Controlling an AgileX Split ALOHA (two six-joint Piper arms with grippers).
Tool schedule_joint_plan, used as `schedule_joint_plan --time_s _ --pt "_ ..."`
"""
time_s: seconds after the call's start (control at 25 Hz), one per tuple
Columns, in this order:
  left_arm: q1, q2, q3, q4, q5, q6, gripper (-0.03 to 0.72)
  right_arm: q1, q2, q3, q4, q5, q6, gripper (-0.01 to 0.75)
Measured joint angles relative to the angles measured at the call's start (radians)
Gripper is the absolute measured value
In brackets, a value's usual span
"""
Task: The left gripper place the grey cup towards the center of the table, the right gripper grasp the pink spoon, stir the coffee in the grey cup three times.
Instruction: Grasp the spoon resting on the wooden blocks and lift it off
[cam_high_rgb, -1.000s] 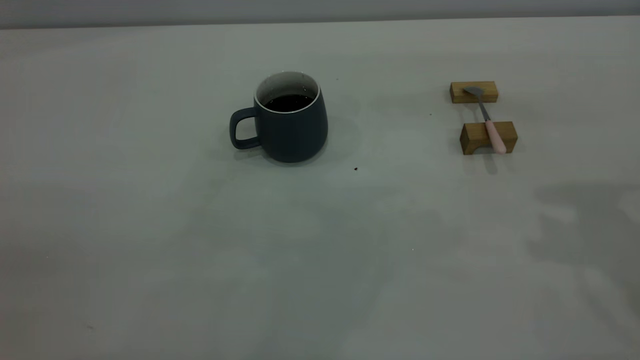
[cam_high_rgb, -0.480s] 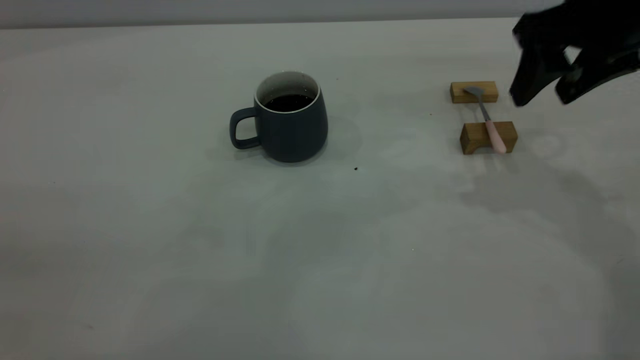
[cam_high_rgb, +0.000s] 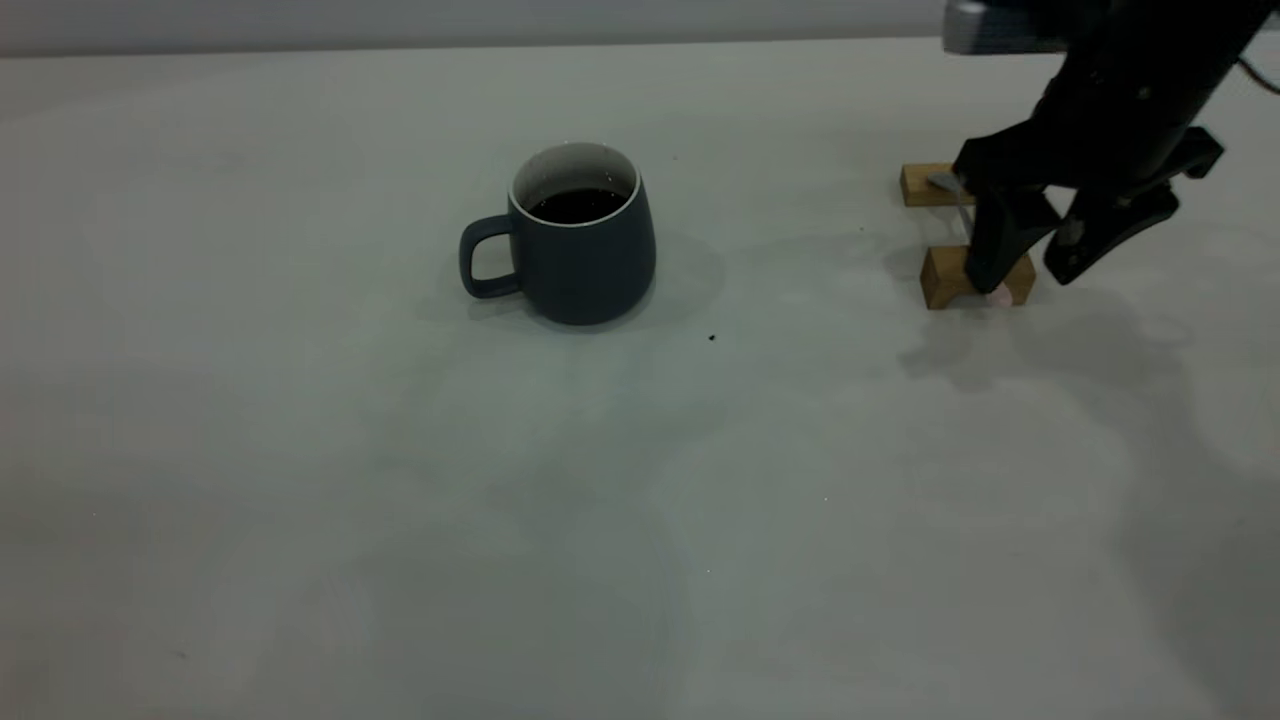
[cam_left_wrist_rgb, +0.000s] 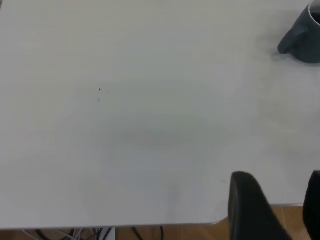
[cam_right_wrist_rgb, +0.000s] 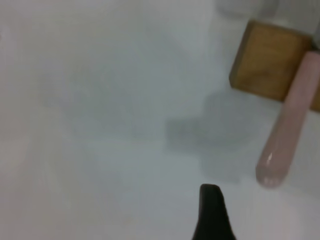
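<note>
The right gripper, a matte black claw, hangs with fingers spread wide right over the pink spoon, whose rounded pale handle rests on a tan wooden block. Well apart, mid-desk, sits the squat slate-grey cup with dark coffee. Left gripper is at the desk's edge, fingers apart.

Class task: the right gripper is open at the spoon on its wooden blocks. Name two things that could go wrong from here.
1. The right gripper, open, hangs low beside the near wooden block; it could nudge it, so the pink spoon rolls off.
2. The grey cup holds coffee; careless stirring could splash the table.
</note>
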Motion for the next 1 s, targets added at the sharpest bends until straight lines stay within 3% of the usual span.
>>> schedule_joint_plan --time_s 0.52,0.68,0.88,1.0 --pt "0.000 0.000 0.000 0.000 0.000 0.000 0.342 0.000 0.115 -0.100 -0.040 0.026 0.017 0.558" --pt "0.000 0.000 0.000 0.000 0.000 0.000 0.342 0.000 0.116 -0.100 -0.060 0.012 0.024 0.439" --pt "0.000 0.000 0.000 0.000 0.000 0.000 0.342 0.000 0.116 -0.100 -0.095 0.008 0.046 0.170" --pt "0.000 0.000 0.000 0.000 0.000 0.000 0.342 0.000 0.110 -0.108 -0.115 0.017 0.054 0.147"
